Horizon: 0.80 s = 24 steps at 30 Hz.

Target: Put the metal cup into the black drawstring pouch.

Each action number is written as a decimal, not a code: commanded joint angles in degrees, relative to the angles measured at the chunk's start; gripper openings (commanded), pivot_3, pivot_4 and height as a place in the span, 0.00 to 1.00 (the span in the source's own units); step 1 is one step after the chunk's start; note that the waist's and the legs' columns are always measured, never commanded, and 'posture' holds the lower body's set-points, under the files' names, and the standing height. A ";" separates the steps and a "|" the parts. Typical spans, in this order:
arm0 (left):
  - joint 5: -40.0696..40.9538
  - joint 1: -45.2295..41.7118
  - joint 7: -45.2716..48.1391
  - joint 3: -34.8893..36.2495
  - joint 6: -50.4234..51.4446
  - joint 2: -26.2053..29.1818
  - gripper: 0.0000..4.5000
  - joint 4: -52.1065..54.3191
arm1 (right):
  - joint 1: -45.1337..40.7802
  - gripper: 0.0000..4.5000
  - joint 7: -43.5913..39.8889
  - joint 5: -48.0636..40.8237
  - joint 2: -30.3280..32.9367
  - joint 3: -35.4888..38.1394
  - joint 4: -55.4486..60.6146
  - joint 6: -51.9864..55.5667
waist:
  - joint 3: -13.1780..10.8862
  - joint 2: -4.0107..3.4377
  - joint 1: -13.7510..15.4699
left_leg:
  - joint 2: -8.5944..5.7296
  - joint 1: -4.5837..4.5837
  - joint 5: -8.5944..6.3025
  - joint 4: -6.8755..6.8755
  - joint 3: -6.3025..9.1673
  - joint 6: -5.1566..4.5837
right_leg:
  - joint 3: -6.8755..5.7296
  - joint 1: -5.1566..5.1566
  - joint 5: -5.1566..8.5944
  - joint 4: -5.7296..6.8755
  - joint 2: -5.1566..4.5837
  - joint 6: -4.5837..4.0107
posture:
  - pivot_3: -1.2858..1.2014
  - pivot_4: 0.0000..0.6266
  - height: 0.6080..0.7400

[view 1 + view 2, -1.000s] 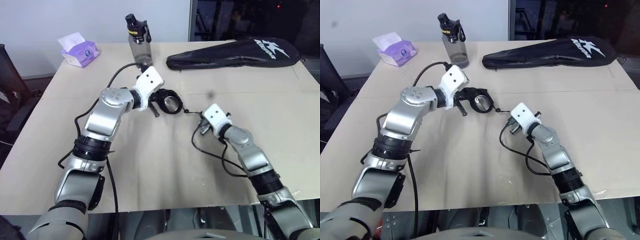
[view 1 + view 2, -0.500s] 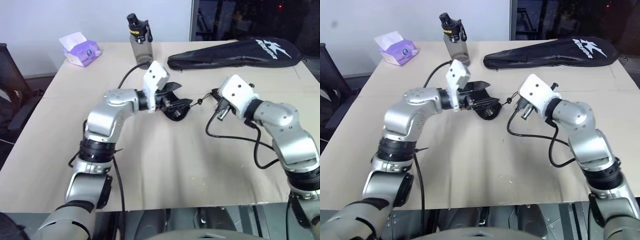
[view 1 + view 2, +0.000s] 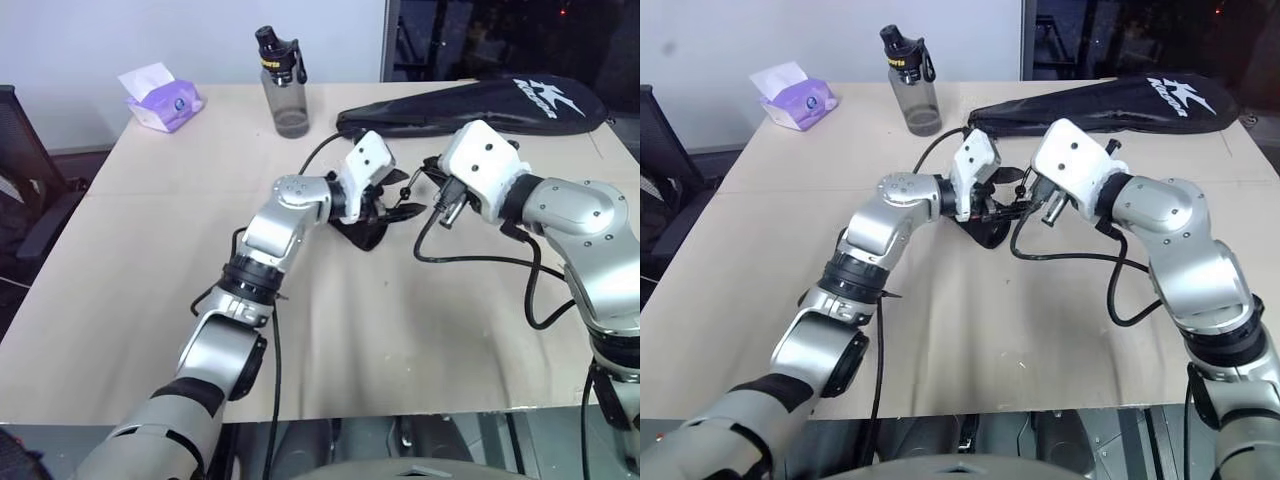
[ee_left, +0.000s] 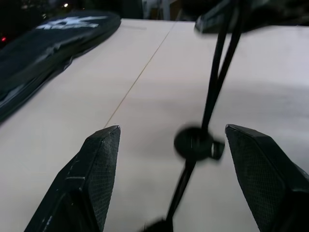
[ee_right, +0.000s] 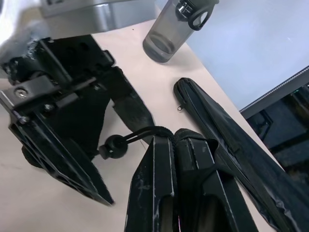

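The left gripper (image 3: 395, 200) stands apart around the cord, beside the black drawstring pouch (image 3: 365, 230) hanging limp over mid-table, probably with the metal cup inside; the right gripper (image 5: 181, 140) pinches that thin, slippery cord, best held near its toggle

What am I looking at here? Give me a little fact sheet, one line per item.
pouch: black, between the two arms over the table
cord: pinched in the shut right end effector, toggle hanging on it
left end effector: open, fingers either side of the cord
cup: not visible, cannot tell where
bottle: upright at the far edge
tissue pack: far left corner
racket case: far right
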<state>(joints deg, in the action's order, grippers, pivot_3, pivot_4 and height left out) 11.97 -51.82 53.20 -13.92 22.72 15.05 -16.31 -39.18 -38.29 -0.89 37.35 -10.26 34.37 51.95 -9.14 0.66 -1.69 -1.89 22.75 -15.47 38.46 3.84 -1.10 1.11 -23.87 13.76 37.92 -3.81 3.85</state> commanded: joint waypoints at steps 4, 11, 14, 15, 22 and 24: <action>0.82 -0.64 2.31 0.66 -0.69 -0.05 0.40 2.18 | 0.15 0.00 1.14 -0.30 1.40 1.58 3.44 0.85 | 0.00 0.00 -0.01 | 0.00 0.00 0.00 0.00 0.01 0.00 | -0.01 0.00 0.00 0.01 0.01 0.00 | 0.52 0.24 1.00; -2.02 0.82 1.11 0.17 0.47 1.37 0.05 -0.64 | 3.15 0.00 4.04 -0.16 1.50 6.64 3.41 5.19 | 0.00 0.00 0.16 | 0.00 0.00 0.00 0.00 0.02 0.00 | -0.02 0.00 0.00 0.00 0.01 0.00 | 0.52 0.24 1.00; -6.29 4.27 0.66 -1.30 -1.90 5.63 0.05 -3.15 | 6.46 0.00 8.57 1.63 1.59 14.20 -0.47 8.47 | 0.01 -0.01 0.13 | 0.00 0.00 0.00 0.01 0.02 -0.01 | -0.01 0.02 0.00 0.00 0.01 0.00 | 0.52 0.24 1.00; -7.62 5.74 0.40 -1.71 -2.43 7.10 0.05 -3.71 | 7.92 0.00 10.16 2.58 2.23 16.30 -2.21 8.30 | 0.01 -0.01 0.14 | 0.00 -0.05 0.00 -0.01 -0.04 0.00 | 0.05 0.01 0.00 0.03 0.01 0.00 | 0.52 0.24 1.00; -13.00 10.90 -2.36 -4.00 -7.92 11.20 0.05 -4.60 | 14.99 0.00 13.59 1.79 1.85 21.30 -6.36 5.58 | -0.01 -0.03 0.94 | 0.02 -0.03 0.00 -0.02 -0.09 -0.01 | 0.07 -0.01 0.00 0.02 -0.01 0.00 | 0.52 0.24 1.00; -13.59 11.32 -4.70 -3.92 -10.29 9.67 0.05 -4.32 | 16.18 0.00 13.20 -0.06 0.08 19.72 -5.76 4.04 | -0.01 -0.03 0.89 | 0.02 -0.03 -0.11 -0.01 -0.09 -0.20 | 0.08 0.00 0.00 0.03 -0.01 0.00 | 0.52 0.24 1.00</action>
<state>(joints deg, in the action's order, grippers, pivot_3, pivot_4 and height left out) 0.80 -42.00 51.01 -19.09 13.07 23.00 -19.15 -23.22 -28.22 -2.36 37.06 3.49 27.77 57.14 -9.15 0.62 -0.80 -1.87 22.70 -15.59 38.46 3.76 -1.31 1.18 -23.87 13.76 37.95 -3.81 3.85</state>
